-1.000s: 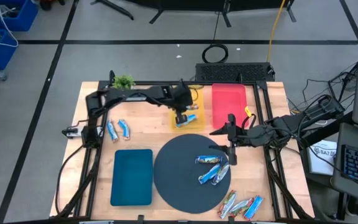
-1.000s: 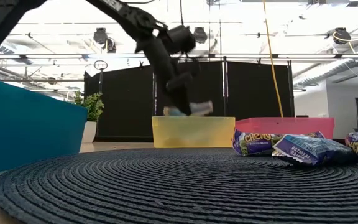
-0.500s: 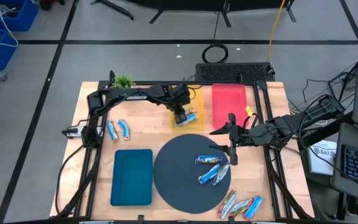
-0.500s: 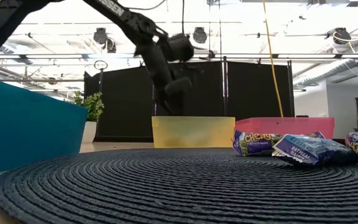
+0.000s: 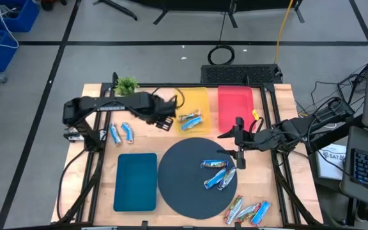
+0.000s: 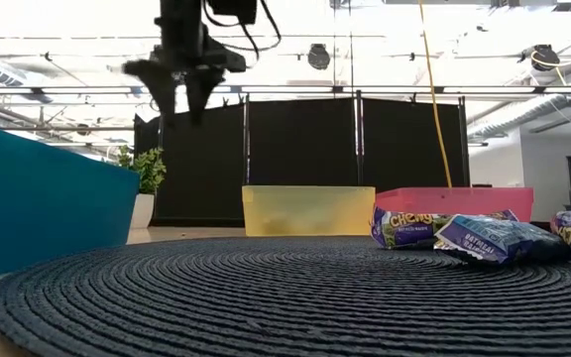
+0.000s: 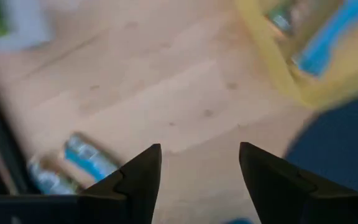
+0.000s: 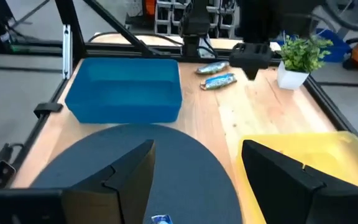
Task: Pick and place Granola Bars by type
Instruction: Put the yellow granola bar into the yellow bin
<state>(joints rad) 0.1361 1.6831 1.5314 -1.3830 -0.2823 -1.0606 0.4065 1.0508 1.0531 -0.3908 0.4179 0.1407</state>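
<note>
My left gripper (image 5: 166, 123) hangs open and empty over bare wood, between the yellow tray (image 5: 193, 105) and two blue bars (image 5: 121, 133) lying on the table at the left. In the low view it stands high above the table (image 6: 181, 94). Blue granola bars (image 5: 190, 119) lie in the yellow tray's near end. More bars (image 5: 217, 174) rest on the dark round mat (image 5: 184, 185), and several (image 5: 248, 211) lie on the wood at the near right. My right gripper (image 5: 230, 142) waits open and empty above the mat's far right rim.
A red tray (image 5: 235, 105) stands right of the yellow one, and a teal tray (image 5: 136, 181) lies near left beside the mat. A small potted plant (image 5: 126, 84) is at the far left corner. Black frame rails run along the table's sides.
My left gripper has opened and let go of a blue bar, which now lies in the yellow tray. It has then risen and swung toward the table's left edge, clear of the tray.
</note>
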